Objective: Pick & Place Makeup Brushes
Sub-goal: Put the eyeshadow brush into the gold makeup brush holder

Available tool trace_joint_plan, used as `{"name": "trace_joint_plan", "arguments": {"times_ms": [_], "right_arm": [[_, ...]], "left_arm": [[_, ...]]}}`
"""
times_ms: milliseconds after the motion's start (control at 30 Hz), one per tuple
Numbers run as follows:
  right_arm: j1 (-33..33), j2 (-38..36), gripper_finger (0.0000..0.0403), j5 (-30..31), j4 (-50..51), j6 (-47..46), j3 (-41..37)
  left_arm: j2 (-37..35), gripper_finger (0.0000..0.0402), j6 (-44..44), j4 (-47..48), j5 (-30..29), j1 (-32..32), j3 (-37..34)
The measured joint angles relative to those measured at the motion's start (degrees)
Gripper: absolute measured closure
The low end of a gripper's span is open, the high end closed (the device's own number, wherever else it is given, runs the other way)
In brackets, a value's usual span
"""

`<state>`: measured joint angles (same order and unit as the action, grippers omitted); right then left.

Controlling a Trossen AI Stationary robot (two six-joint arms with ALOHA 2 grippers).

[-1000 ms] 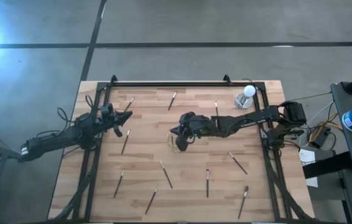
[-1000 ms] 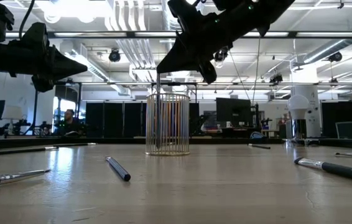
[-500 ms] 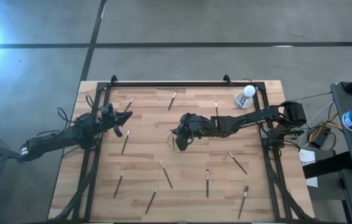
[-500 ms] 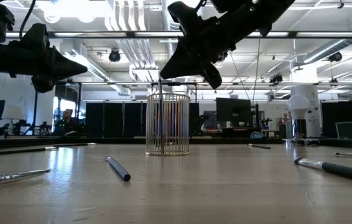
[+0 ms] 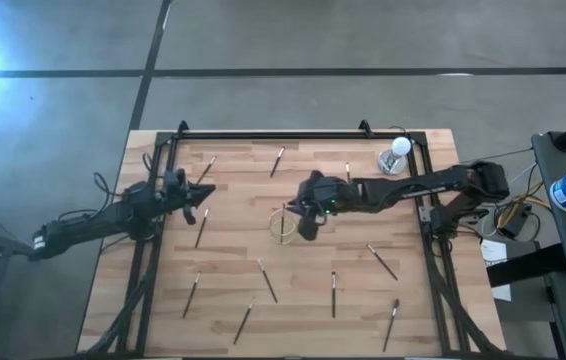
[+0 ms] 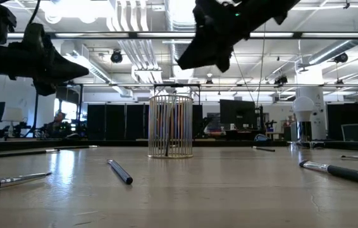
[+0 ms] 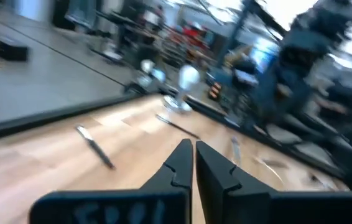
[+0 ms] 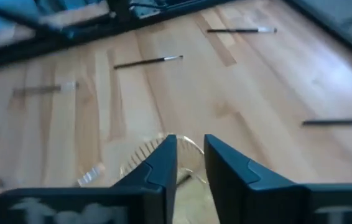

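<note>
Ten or so makeup brushes (image 5: 266,281) lie scattered across my bench (image 5: 233,240), one already upright in the wire holder (image 5: 284,226) at its middle. My right claw (image 5: 304,226) hangs just beside that holder, fingers parted and empty; my left claw (image 5: 206,190), pressed together, waits at the left edge, nearest a brush (image 5: 201,229) lying lengthwise toward me, with open wood around it.

Robotics lab, ceiling strip lights (image 6: 135,38), monitors (image 6: 236,114)
</note>
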<state>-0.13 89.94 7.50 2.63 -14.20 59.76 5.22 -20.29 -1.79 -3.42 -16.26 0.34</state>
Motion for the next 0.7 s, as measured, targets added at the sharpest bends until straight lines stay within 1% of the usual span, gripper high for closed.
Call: {"name": "trace_joint_plan", "arguments": {"times_ms": [67,100,167,333,467,567,700], "right_arm": [[-0.72,-2.78,0.0362,-0.63,-0.61,3.56,-2.98],[-1.16,-3.95,0.0373,-0.98,-1.63,4.92,-4.76],[-2.31,-6.55,0.0389,-2.03,-5.17,6.69,-8.75],[-5.17,-11.54,0.0394,-3.27,-17.48,9.19,-19.14],[-7.15,-14.10,0.0394,-3.11,-25.49,10.52,-24.92],[-8.05,-15.69,0.0394,-3.03,-27.98,11.38,-27.77],[-8.73,-17.16,0.0394,-3.03,-28.90,11.52,-29.89]], "left_arm": [[1.04,0.0399,0.39,0.32,1.37,0.55,0.04],[1.73,0.0399,0.20,0.34,1.08,0.89,0.06],[3.38,0.0401,-0.83,0.06,-1.31,1.71,0.12],[9.39,0.0401,-3.19,0.93,-8.07,4.20,1.59],[15.17,0.0401,-5.59,2.93,-9.25,4.93,5.90],[20.04,0.0401,-8.74,8.89,-10.86,4.92,10.09],[26.52,0.0401,-14.49,21.89,-13.14,4.92,16.45]]}}
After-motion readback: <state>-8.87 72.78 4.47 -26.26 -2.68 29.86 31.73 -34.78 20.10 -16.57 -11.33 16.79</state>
